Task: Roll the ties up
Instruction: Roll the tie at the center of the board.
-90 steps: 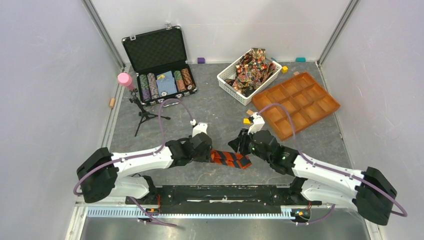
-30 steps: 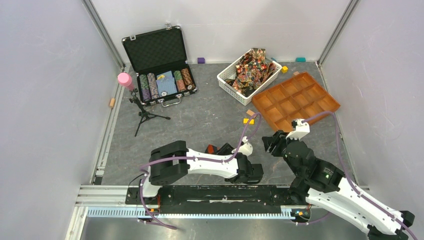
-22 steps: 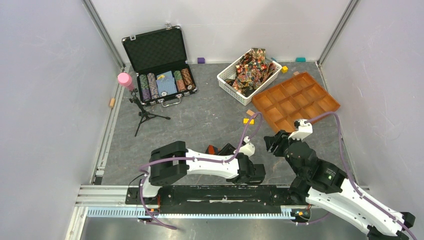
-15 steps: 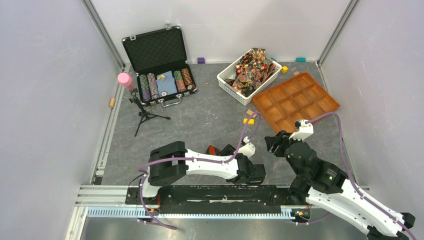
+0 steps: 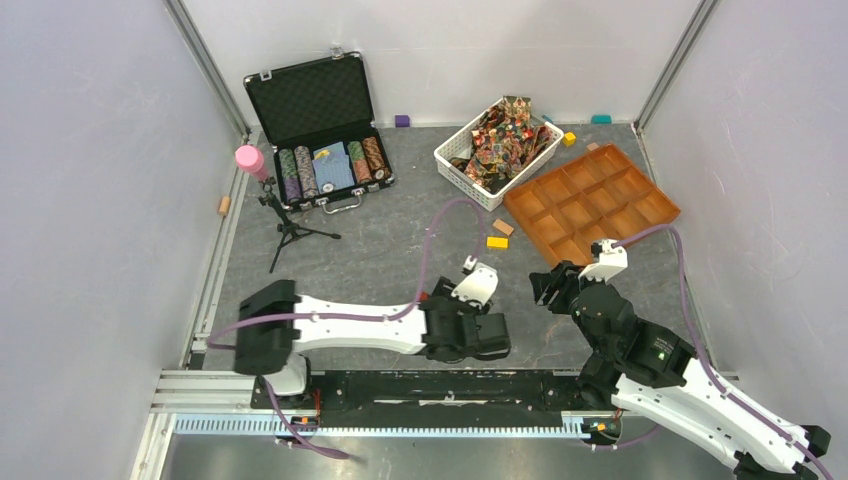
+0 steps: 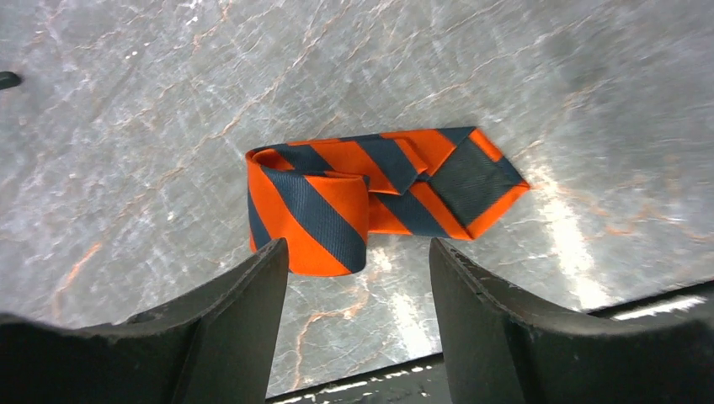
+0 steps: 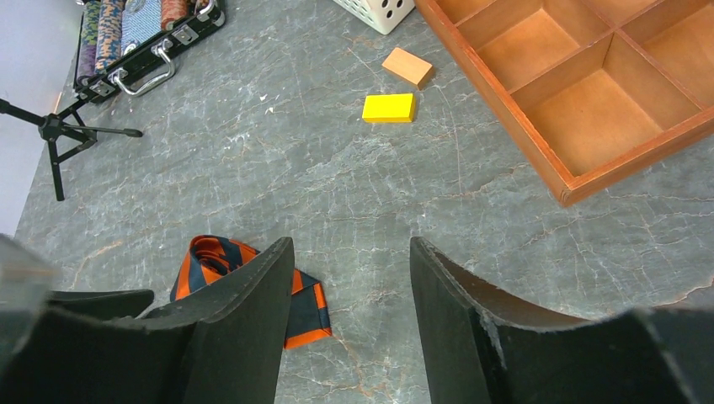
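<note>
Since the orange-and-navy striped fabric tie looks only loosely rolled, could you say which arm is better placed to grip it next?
Probably the left: the left gripper hovers open right over the orange-and-navy striped fabric tie. The right gripper, also open, stands apart to its right.

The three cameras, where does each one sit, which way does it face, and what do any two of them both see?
Top external: above and behind, looking down on the table; left arm and right arm show, bases nearest.
Left wrist: on the left arm, looking down between the open left fingers at the striped tie.
Right wrist: on the right arm, looking forward and down between the open right fingers, toward the wooden tray.
Shared: both wrist views show the striped tie; right wrist and top both show the yellow block.
</note>
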Robot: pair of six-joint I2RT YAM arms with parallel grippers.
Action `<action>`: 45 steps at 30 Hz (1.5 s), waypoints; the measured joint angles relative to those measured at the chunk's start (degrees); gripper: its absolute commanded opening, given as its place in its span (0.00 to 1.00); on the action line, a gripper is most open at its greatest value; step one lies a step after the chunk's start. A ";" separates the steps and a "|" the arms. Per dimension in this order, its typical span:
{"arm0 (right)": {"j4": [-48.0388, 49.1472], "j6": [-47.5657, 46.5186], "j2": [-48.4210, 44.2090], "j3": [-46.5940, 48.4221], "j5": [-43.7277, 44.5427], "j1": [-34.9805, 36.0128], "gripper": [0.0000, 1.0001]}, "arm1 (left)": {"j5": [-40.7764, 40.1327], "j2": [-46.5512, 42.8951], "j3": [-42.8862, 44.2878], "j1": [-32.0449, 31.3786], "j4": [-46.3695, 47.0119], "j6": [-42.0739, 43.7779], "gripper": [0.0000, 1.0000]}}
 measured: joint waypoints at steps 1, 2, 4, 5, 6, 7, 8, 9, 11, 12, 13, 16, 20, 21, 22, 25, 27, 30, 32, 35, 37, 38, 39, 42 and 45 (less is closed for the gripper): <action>0.02 0.00 0.02 0.00 -0.02 0.00 0.59 | 0.46 -1.84 -0.98 0.04 1.05 0.39 0.69; 0.04 -0.02 0.11 0.00 -0.07 0.00 0.59 | 1.20 -4.35 -2.82 0.37 3.39 1.31 0.69; 0.26 -0.17 0.52 0.00 -0.35 0.00 0.59 | 3.74 -10.58 -7.61 1.27 8.66 3.48 0.70; 0.50 -0.44 1.01 0.00 -0.85 -0.04 0.59 | 5.29 -13.94 -10.34 2.12 11.54 4.55 0.70; 0.85 -0.76 1.70 0.00 -1.49 -0.04 0.59 | 6.97 -17.42 -13.20 3.32 14.43 5.57 0.70; 1.31 -1.11 2.58 0.00 -2.14 -0.04 0.58 | 8.81 -20.92 -16.09 4.83 17.20 6.43 0.70; 1.81 -1.46 3.67 0.00 -3.06 -0.04 0.58 | 10.62 -23.80 -18.64 6.43 19.78 6.99 0.70; 2.36 -1.88 4.83 -0.02 -3.91 -0.04 0.58 | 12.87 -27.26 -21.75 8.59 22.29 7.69 0.70; 4.31 -2.93 8.20 -0.07 -6.49 -0.04 0.57 | 17.11 -33.24 -27.80 13.33 27.41 8.76 0.70; 5.40 -3.50 9.75 -0.20 -7.78 -0.04 0.57 | 19.04 -35.67 -30.67 15.52 29.73 9.16 0.70; 7.06 -4.13 11.72 -0.50 -9.66 -0.04 0.55 | 21.07 -37.66 -33.29 17.38 31.45 9.42 0.70; 12.61 -6.10 17.11 -1.88 -16.20 -0.04 0.47 | 25.57 -41.94 -39.26 20.76 34.53 9.86 0.70; 23.19 -7.43 25.09 -4.09 -27.85 -0.04 0.32 | 28.83 -45.83 -42.56 24.24 35.41 10.03 0.70; 26.58 -7.30 27.34 -4.61 -31.23 -0.04 0.29 | 29.18 -46.45 -42.97 25.05 35.65 10.03 0.70; 29.59 -7.13 29.38 -4.94 -34.05 -0.02 0.26 | 29.49 -47.04 -43.45 25.83 36.00 10.01 0.70; 37.97 -6.05 35.01 -5.27 -40.87 0.55 0.22 | 30.36 -48.13 -44.98 27.52 36.83 9.99 0.70; 42.77 -5.09 38.62 -5.25 -43.85 1.20 0.19 | 31.23 -48.61 -46.42 28.61 37.99 9.99 0.71; 47.06 -3.69 43.04 -5.25 -46.51 2.12 0.17 | 33.24 -49.33 -49.09 30.75 39.52 9.99 0.71; 49.66 -2.60 45.83 -5.25 -47.87 2.69 0.15 | 34.47 -49.68 -50.64 32.17 40.50 9.97 0.71; 52.39 -1.38 48.50 -5.25 -48.87 3.08 0.14 | 36.26 -49.70 -51.87 33.55 41.59 9.97 0.71; 53.66 -0.76 49.68 -5.25 -48.89 3.10 0.14 | 37.16 -49.62 -52.02 33.97 42.12 9.99 0.71; 53.90 -0.63 50.05 -5.25 -48.74 3.10 0.13 | 37.73 -49.51 -52.02 34.12 42.58 9.99 0.71; 53.88 -0.63 50.36 -5.25 -48.17 3.10 0.13 | 38.21 -49.31 -52.02 34.18 43.06 9.99 0.71; 52.89 -0.68 51.04 -5.11 -45.75 3.10 0.13 | 39.47 -48.22 -52.02 34.36 44.17 10.05 0.71; 51.04 -0.90 51.93 -4.39 -42.97 3.10 0.13 | 40.57 -46.45 -52.02 34.36 44.85 10.38 0.71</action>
